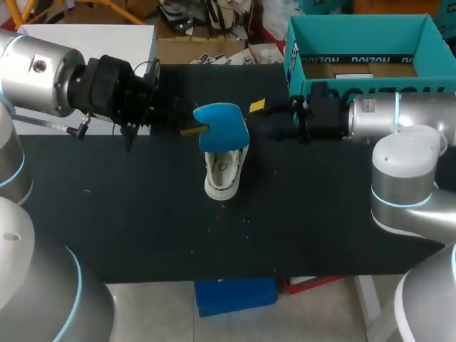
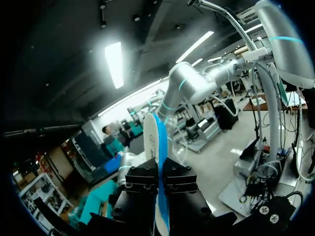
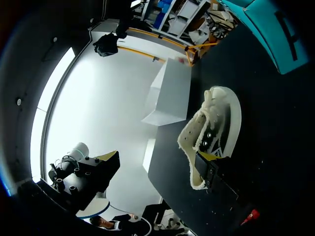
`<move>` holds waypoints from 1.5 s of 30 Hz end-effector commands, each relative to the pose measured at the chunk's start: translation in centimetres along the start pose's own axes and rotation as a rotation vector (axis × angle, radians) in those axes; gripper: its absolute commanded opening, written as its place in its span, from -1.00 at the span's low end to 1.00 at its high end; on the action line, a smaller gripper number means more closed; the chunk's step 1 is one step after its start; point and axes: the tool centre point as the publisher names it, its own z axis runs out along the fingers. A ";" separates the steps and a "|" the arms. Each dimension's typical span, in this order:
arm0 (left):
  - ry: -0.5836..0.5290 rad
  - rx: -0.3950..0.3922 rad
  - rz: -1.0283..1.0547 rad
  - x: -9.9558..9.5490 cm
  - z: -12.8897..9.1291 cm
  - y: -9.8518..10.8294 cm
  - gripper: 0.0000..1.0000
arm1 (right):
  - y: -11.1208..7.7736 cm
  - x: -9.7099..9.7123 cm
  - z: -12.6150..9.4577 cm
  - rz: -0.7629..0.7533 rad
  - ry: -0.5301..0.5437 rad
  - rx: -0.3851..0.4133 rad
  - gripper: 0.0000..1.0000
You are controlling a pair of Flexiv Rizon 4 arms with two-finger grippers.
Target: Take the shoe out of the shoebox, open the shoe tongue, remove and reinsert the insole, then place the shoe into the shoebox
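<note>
A white shoe [image 1: 223, 173] stands on the black table [image 1: 142, 214], its opening facing up. High above the shoe hangs the blue insole [image 1: 222, 125], with my left gripper [image 1: 189, 130] shut on its edge. In the left wrist view the insole [image 2: 161, 147] stands edge-on between the black fingers [image 2: 140, 189]. My right gripper [image 1: 260, 112] is open beside the insole, to its right. In the right wrist view the shoe [image 3: 216, 123] lies by one of its fingers [image 3: 216, 172]; the other finger stands far off. The teal shoebox [image 1: 363, 32] is at the back right.
A white box [image 1: 85, 35] sits at the table's back left, also seen as the white box [image 3: 167, 93] beyond the shoe. The shoebox holds a brown cardboard insert [image 1: 356, 69]. Bare black table lies in front of the shoe.
</note>
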 end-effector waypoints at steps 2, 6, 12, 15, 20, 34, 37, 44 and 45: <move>0.029 -0.067 0.289 0.5 -0.2 -0.4 -1.00 | -0.1 0.0 0.1 0.000 0.000 -0.003 1.00; 0.029 -0.067 0.289 0.5 -0.2 -0.4 -1.00 | -0.1 0.0 0.1 0.000 0.000 -0.003 1.00; 0.029 -0.083 0.391 0.8 0.4 -1.2 -1.00 | -0.1 0.0 0.1 0.000 0.000 -0.003 1.00; 0.011 -0.071 0.485 2.8 1.0 -1.5 -1.00 | -0.1 0.0 0.1 0.000 0.000 -0.003 1.00; 0.018 -0.088 0.668 7.7 1.8 -0.7 -1.00 | -0.1 0.0 0.1 0.000 0.000 -0.003 1.00; 0.011 -0.099 1.002 15.9 2.0 5.5 -1.00 | -0.1 0.0 0.1 0.000 0.000 -0.003 1.00; 0.002 -0.088 1.032 16.3 1.8 6.6 -1.00 | -0.1 0.0 0.1 0.000 0.000 -0.003 1.00; -0.029 -0.106 0.991 16.7 1.3 7.8 -1.00 | -0.1 0.0 0.1 0.000 0.000 -0.003 1.00; -0.029 -0.106 0.991 16.7 1.3 7.8 -1.00 | -0.1 0.0 0.1 0.000 0.000 -0.003 1.00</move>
